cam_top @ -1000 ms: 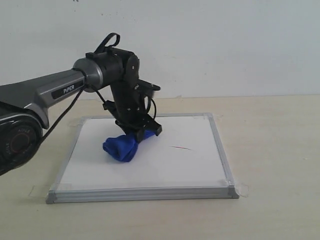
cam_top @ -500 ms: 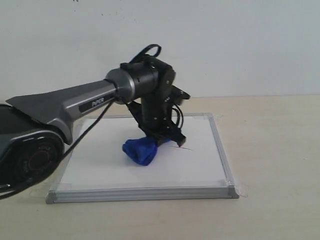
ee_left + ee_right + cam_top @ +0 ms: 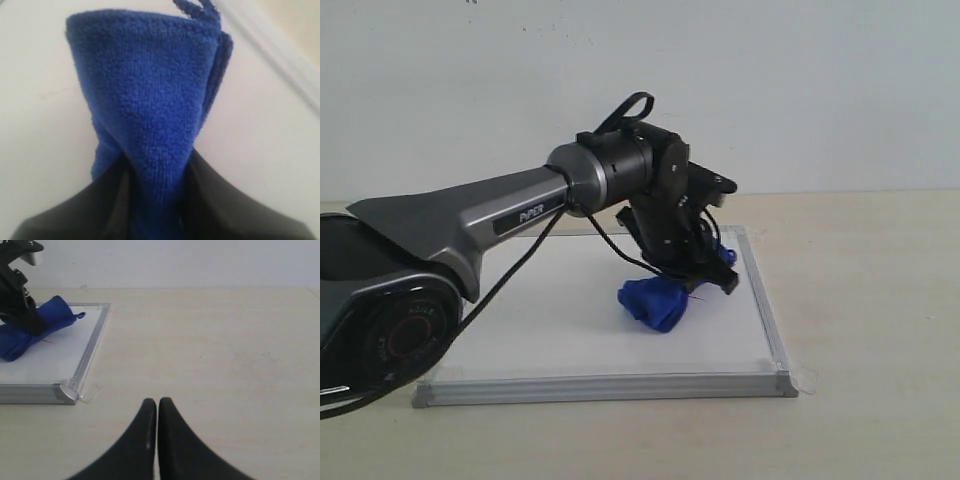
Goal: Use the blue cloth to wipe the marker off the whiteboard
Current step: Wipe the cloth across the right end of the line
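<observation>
The whiteboard (image 3: 540, 320) lies flat on the table, with a silver frame. My left gripper (image 3: 706, 268) is low over the board's right part, shut on the blue cloth (image 3: 655, 303), which rests on the board. In the left wrist view the blue cloth (image 3: 150, 90) fans out from between the left gripper (image 3: 157, 172) over the white surface. Of the marker, only a thin short red stroke (image 3: 48, 341) shows beside the cloth (image 3: 30, 332). My right gripper (image 3: 157, 402) is shut and empty over the bare table, off the board's right corner (image 3: 62, 392).
The wooden table (image 3: 870, 300) spreads to the right of the board, a white wall behind it. The left arm's grey link (image 3: 470, 220) reaches in from the left over the board. A scrap of clear tape (image 3: 90, 392) sticks out at the board's near right corner.
The left gripper has dragged the blue cloth rightward across the board, over the spot where the red line lay. Most of that line no longer shows.
</observation>
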Robot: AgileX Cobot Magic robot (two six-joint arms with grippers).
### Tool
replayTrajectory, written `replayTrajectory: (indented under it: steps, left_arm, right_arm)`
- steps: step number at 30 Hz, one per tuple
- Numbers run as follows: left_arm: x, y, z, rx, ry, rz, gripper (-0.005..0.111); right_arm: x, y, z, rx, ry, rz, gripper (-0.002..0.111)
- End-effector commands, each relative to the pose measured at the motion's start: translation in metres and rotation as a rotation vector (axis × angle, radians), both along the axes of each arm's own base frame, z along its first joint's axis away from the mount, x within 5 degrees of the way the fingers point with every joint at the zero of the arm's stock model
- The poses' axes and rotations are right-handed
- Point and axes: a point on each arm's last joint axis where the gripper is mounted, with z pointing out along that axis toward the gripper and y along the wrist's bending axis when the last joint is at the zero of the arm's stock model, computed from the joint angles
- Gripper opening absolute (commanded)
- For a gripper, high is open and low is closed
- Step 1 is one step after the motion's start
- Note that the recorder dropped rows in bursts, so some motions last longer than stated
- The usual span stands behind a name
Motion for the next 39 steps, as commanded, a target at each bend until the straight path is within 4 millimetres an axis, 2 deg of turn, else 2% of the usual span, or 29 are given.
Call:
replayTrajectory:
  steps: [1, 5, 7, 11, 14, 18, 21, 25, 28, 30, 33, 36, 39]
  left_arm:
    - [0.003, -0.005, -0.002, -0.037, -0.038, 0.008, 0.004]
    - [0.007, 0.015, -0.014, 0.097, -0.005, 0.021, 0.004]
    - [0.013, 0.031, -0.017, 0.158, -0.008, 0.082, 0.004]
    - [0.021, 0.05, -0.017, 0.141, 0.006, 0.168, 0.004]
    - [0.017, 0.041, -0.022, 0.074, 0.055, 0.131, 0.004]
    - [0.001, 0.009, -0.035, 0.025, 0.102, 0.015, 0.004]
    - [-0.017, -0.017, -0.042, 0.05, 0.127, -0.091, 0.004]
    - [-0.036, -0.044, -0.039, 0.023, 0.154, -0.181, 0.004]
    - [-0.044, -0.056, -0.032, -0.048, 0.172, -0.238, 0.004]
    - [-0.045, -0.058, -0.031, -0.073, 0.183, -0.256, 0.004]
    - [-0.041, -0.052, -0.032, -0.021, 0.151, -0.256, 0.004]
    - [-0.025, -0.032, -0.032, 0.037, 0.104, -0.161, 0.004]
    - [-0.005, -0.003, -0.031, 0.111, 0.042, -0.038, 0.004]
  right_arm:
    - [0.0, 0.0, 0.001, -0.006, -0.01, -0.006, 0.001]
    - [0.0, 0.0, 0.001, -0.006, -0.01, -0.006, 0.001]
    - [0.0, 0.0, 0.001, -0.006, -0.01, -0.006, 0.001]
    - [0.0, 0.0, 0.001, -0.006, -0.01, -0.006, 0.001]
    - [0.0, 0.0, 0.001, -0.006, -0.01, -0.006, 0.001]
    - [0.0, 0.0, 0.001, -0.006, -0.01, -0.006, 0.001]
    - [0.0, 0.0, 0.001, -0.006, -0.01, -0.006, 0.001]
    - [0.0, 0.0, 0.001, -0.006, -0.01, -0.006, 0.001]
    - [0.0, 0.0, 0.001, -0.006, -0.01, -0.006, 0.001]
    - [0.0, 0.0, 0.001, -0.006, -0.01, -0.006, 0.001]
    - [0.0, 0.0, 0.001, -0.006, -0.01, -0.006, 0.001]
    - [0.0, 0.0, 0.001, -0.006, -0.01, -0.006, 0.001]
    - [0.0, 0.0, 0.001, -0.006, -0.01, -0.006, 0.001]
